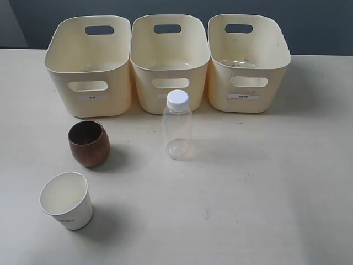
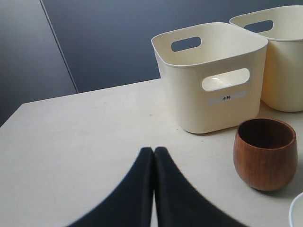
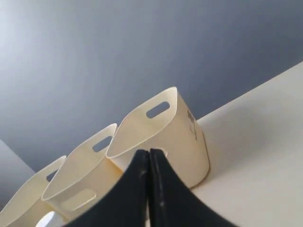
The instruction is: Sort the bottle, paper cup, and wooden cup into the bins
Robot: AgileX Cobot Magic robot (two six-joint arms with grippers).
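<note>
Exterior view first: three cream bins (image 1: 170, 38) line up side by side at the far edge of the pale table (image 1: 265, 182), each with oval handle cutouts and a small front label. In front of the middle bin stands the bottle (image 1: 177, 126), upright, long axis vertical, white screw cap on top, clear body showing the table through it. To its left sits the wooden cup (image 1: 89, 143), rounded, reddish-brown, dark inside, mouth up. Nearer the camera and further left is the paper cup (image 1: 67, 200), white, tapering to its base, upright with mouth open upward, dark print low on its side. All three objects stand apart from one another and outside the bins. Neither arm shows here.

Over to the left wrist view: the left gripper (image 2: 154, 150) has its two black fingers pressed together, nothing between them. Beyond it the wooden cup (image 2: 265, 153) stands upright with grain visible, just in front of a labelled bin (image 2: 210, 78).

Right wrist view now: the right gripper (image 3: 148, 152) is likewise closed tight and empty, tips meeting, with the row of bins (image 3: 156, 127) behind it.
</note>
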